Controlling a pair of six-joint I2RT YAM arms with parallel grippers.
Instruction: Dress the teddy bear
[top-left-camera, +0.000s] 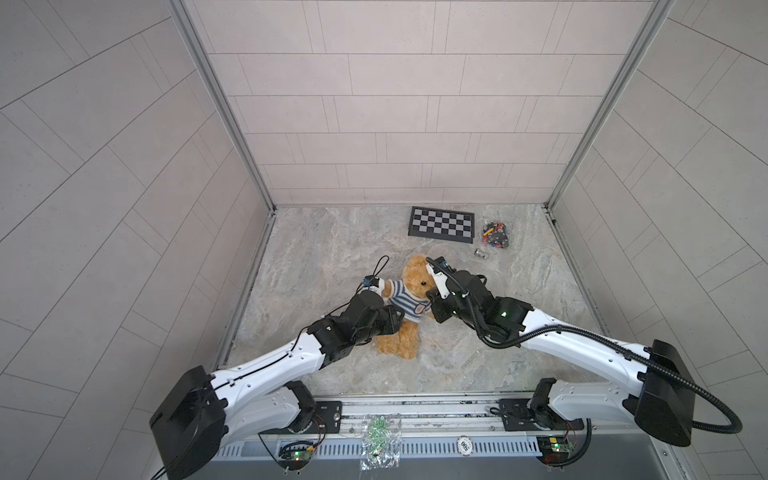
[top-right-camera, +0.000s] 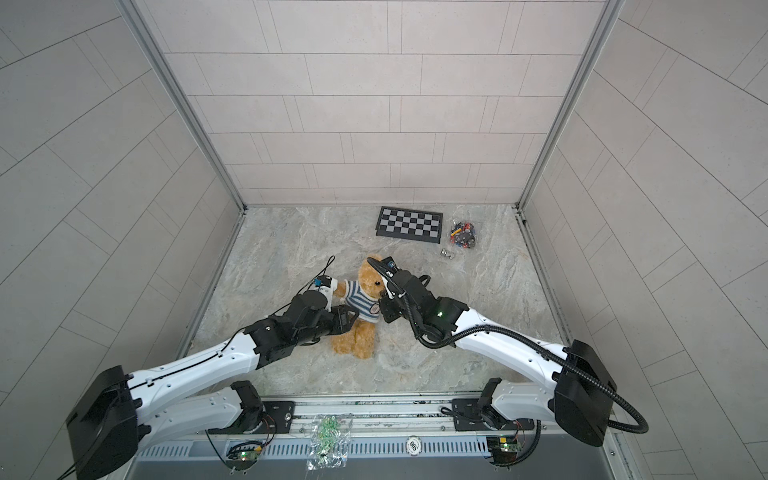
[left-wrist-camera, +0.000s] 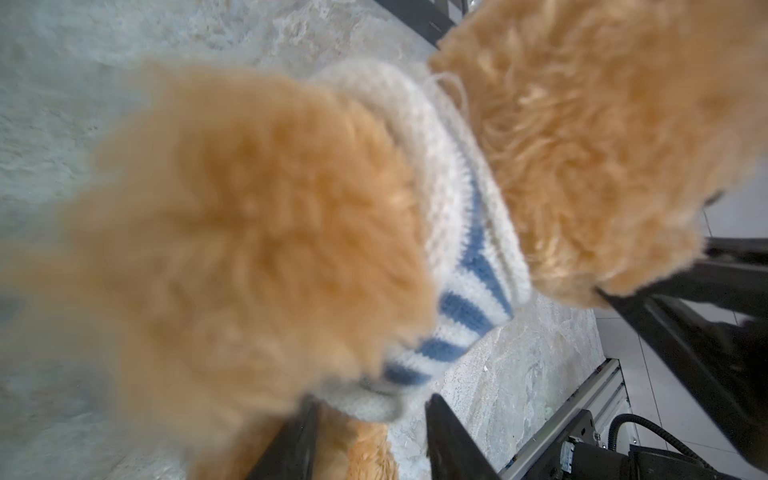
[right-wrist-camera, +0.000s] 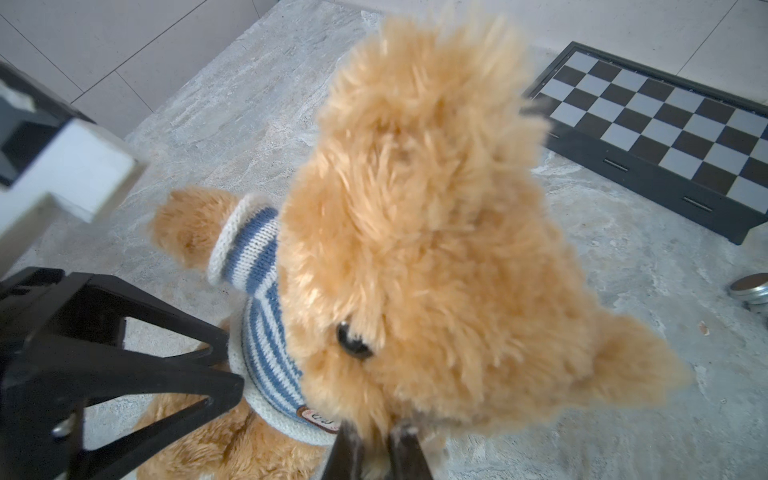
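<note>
The golden-brown teddy bear (top-left-camera: 415, 274) (top-right-camera: 370, 276) lies on its back on the marbled table, head toward the back wall. It wears the blue-and-white striped sweater (top-left-camera: 405, 305) (right-wrist-camera: 266, 345), with one paw sticking out of a sleeve (right-wrist-camera: 245, 245). My left gripper (top-left-camera: 399, 318) (left-wrist-camera: 372, 403) is at the sweater's hem by the bear's hip, its jaws apart, the rolled hem edge just at the tips. My right gripper (top-left-camera: 430, 296) (right-wrist-camera: 376, 430) is on the bear's other side, pinched shut on a tuft of fur just below the head. The bear's second arm is hidden.
A folded chessboard (top-left-camera: 441, 224) lies at the back. Beside it are a clear bag of small coloured parts (top-left-camera: 494, 235) and a small round metal tin (top-left-camera: 481, 252). A plastic bag of green bits (top-left-camera: 380, 432) rests on the front rail. Metal frame posts edge the table.
</note>
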